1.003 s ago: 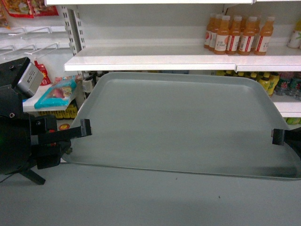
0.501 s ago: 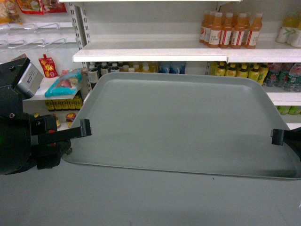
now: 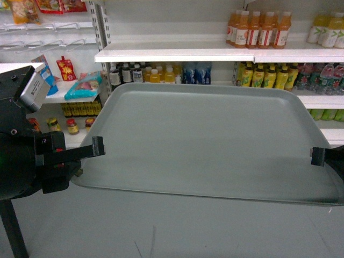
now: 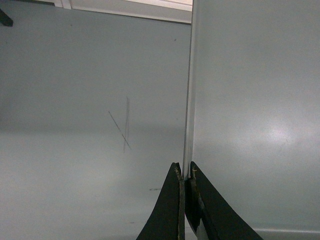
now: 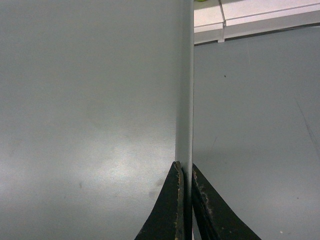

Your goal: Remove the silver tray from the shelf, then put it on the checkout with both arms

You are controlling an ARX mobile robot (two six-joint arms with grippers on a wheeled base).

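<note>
— Are both grippers actually on it?

— Yes. The left gripper (image 3: 97,146) is pinched onto the left rim of the silver tray (image 3: 204,140), and the wrist view shows its two black fingers (image 4: 172,210) closed tight on the thin edge. The right gripper (image 3: 317,156) does the same on the right rim; only its tip shows from the front, but up close its fingers (image 5: 170,210) clamp the rim with no gap.

— So where is the tray?

— Held in the air between the two arms, roughly level, its far edge a little higher in the head view. It touches no shelf. Grey floor (image 3: 161,231) shows beneath it, with a few dark scuff lines (image 4: 122,130).

— And behind it?

— White store shelving. The shelf (image 3: 172,54) above the tray's far edge runs across the aisle, and orange juice bottles (image 3: 255,29) stand on it at the right. Below are rows of small bottles (image 3: 156,72), partly hidden by the tray. Off to the left, a teal packet (image 3: 83,86) lies on a lower board, with red snack packs (image 3: 65,69) near it.

— Can you see the checkout?

— Only partly, at the left edge, behind the left arm.
</note>
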